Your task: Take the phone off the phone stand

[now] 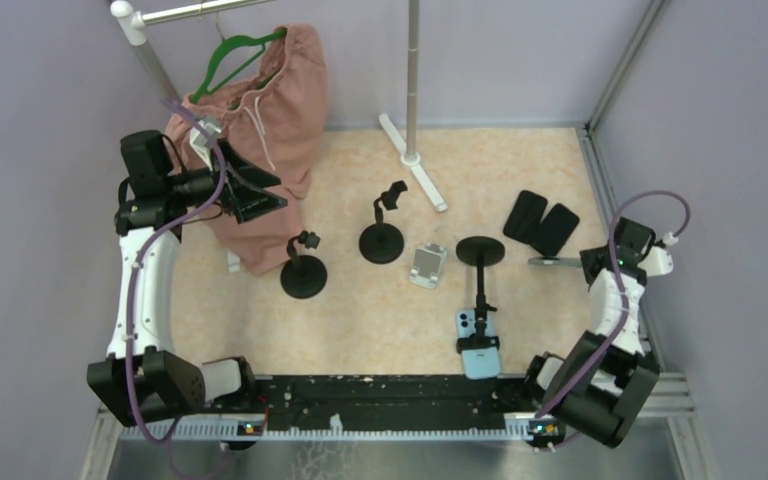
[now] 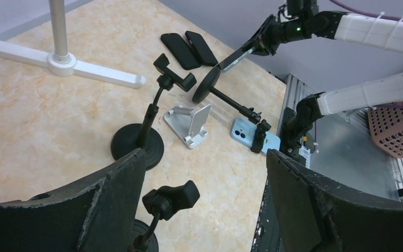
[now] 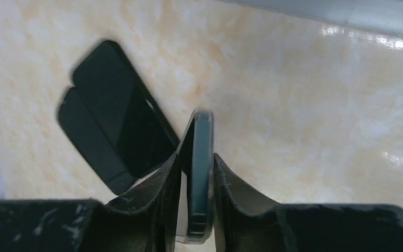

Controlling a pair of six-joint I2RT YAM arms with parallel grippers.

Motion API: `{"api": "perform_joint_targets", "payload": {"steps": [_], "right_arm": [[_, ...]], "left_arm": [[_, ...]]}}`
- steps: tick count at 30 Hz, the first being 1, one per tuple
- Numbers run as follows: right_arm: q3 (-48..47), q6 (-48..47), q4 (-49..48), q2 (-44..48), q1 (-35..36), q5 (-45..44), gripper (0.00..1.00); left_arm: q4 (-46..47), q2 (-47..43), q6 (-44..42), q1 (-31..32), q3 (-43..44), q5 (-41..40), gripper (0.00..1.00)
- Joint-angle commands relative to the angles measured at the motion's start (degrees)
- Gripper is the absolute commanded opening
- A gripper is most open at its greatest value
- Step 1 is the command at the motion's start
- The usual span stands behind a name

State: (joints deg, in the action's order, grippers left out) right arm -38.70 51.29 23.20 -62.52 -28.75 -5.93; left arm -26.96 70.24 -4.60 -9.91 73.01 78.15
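Note:
A light blue phone (image 1: 480, 345) is clamped in a black phone stand (image 1: 480, 270) that lies toppled on the table, its round base away from the arms. Both show in the left wrist view: the phone (image 2: 244, 135) and the stand (image 2: 225, 100). My right gripper (image 1: 582, 263) is shut on a dark phone (image 1: 555, 262), held edge-on just above the table at the right. In the right wrist view the fingers (image 3: 168, 178) pinch this phone (image 3: 203, 136). My left gripper (image 1: 255, 190) is open and empty, raised at the far left (image 2: 204, 173).
Two black phones (image 1: 541, 222) lie side by side at the back right. Two upright black stands (image 1: 303, 270) (image 1: 382, 235) and a silver stand (image 1: 427, 265) are mid-table. A pink garment (image 1: 270, 120) hangs from a white rack (image 1: 412, 110) at the back.

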Motion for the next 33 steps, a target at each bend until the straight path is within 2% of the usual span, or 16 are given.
{"api": "perform_joint_targets", "payload": {"steps": [1, 3, 13, 14, 17, 18, 24, 26, 28, 33], "right_arm": [[3.8, 3.0, 1.1, -6.5, -0.4, 4.3, 0.35], [4.2, 3.0, 1.4, -7.1, -0.4, 4.4, 0.41], [6.3, -0.8, 1.5, -4.1, -0.4, 4.5, 0.53], [7.2, -1.3, 1.1, -2.9, -0.4, 4.7, 0.56], [10.7, -2.9, -1.4, 2.0, -0.4, 5.6, 0.75], [10.9, -3.3, -1.6, 2.9, -0.4, 5.7, 0.78], [10.3, -2.4, -2.2, 2.9, -0.4, 9.9, 0.80], [9.5, -2.0, -1.2, 3.1, -0.4, 9.9, 0.86], [7.9, -2.4, 0.5, 3.2, 0.0, 9.3, 0.97], [3.4, -2.6, 5.5, 5.8, 4.9, 7.4, 0.99]], "left_arm": [[1.6, 0.6, 0.6, -0.4, 0.1, 0.3, 0.91], [1.6, 0.6, 0.7, -0.4, 0.6, -0.1, 0.91], [4.2, 1.2, 3.7, -0.4, 1.9, -0.6, 0.91], [4.7, 1.4, 4.3, -0.4, 2.1, -0.6, 0.91], [6.6, 1.7, 7.2, -0.4, 2.6, -0.5, 0.91], [7.3, 1.7, 8.0, -0.4, 2.6, -0.5, 0.91], [8.6, 1.5, 9.4, -0.4, 3.0, -0.5, 0.91], [8.7, 1.4, 9.4, -0.4, 3.0, -0.5, 0.91], [8.6, 1.6, 9.3, -0.4, 3.0, -0.5, 0.91], [6.6, 2.6, 8.4, -0.4, 4.1, -0.3, 0.92]]}}
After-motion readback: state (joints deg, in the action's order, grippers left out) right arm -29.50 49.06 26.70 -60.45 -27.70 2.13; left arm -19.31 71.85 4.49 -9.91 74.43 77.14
